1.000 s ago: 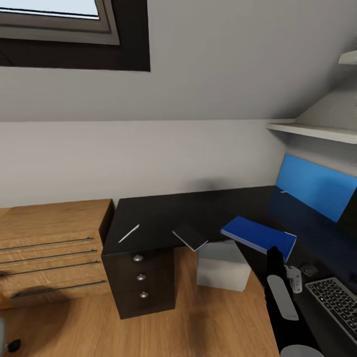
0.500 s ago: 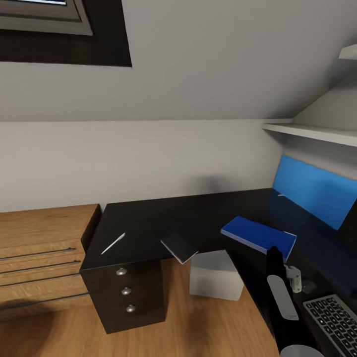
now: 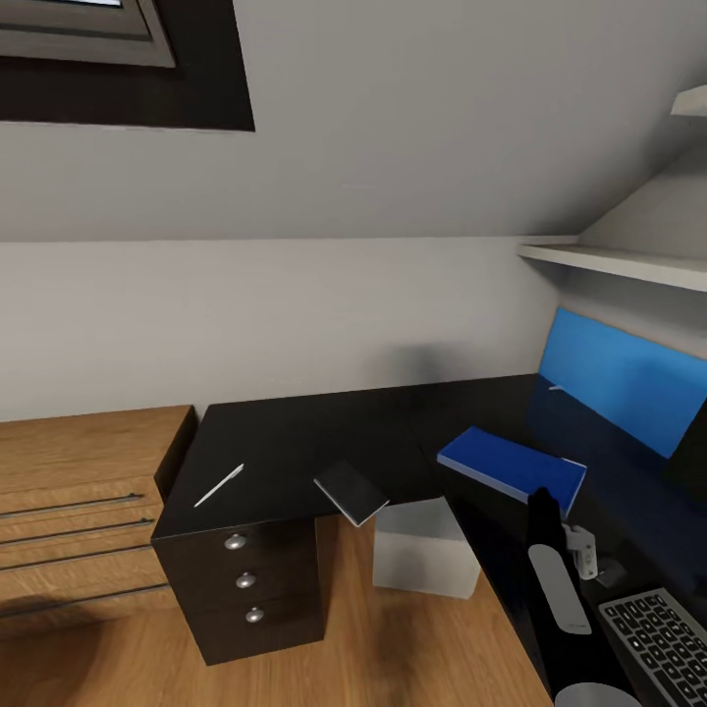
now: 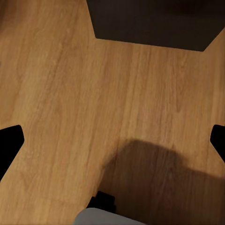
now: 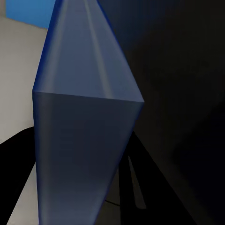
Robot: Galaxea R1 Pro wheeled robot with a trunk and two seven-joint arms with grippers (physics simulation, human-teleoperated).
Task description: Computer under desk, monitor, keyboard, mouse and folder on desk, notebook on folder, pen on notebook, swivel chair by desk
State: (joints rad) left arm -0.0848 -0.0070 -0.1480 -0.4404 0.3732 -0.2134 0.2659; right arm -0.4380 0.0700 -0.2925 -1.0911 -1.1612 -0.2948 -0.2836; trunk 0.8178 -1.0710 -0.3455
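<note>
While the keyboard lies nearest at right, the folder is held edge-on in the right hand above the worktop. Placement beside the mouse is judged next. Farther left lie notebook and pen.

A dark-framed window sits high in the grey wall. A wooden chest stands on plank floor. A white shelf hangs right.

No legible text or labels

Pen left of notebook
</note>
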